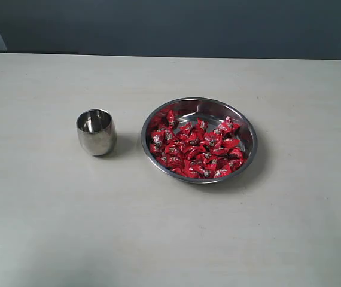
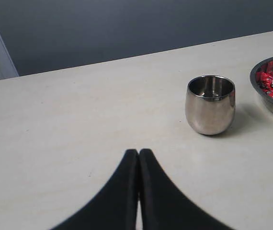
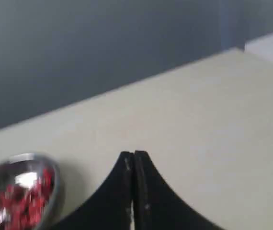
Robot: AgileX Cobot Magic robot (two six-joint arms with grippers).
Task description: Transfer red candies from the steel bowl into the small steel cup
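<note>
Many red candies (image 1: 195, 149) lie in the steel bowl (image 1: 209, 106) on the surface (image 1: 51, 227); the small steel cup (image 1: 96, 132) stands upright at its 9 o'clock, apart. Left and right jaws are together, holding nothing.

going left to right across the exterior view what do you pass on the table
small steel cup -> steel bowl, which holds the red candies
</note>
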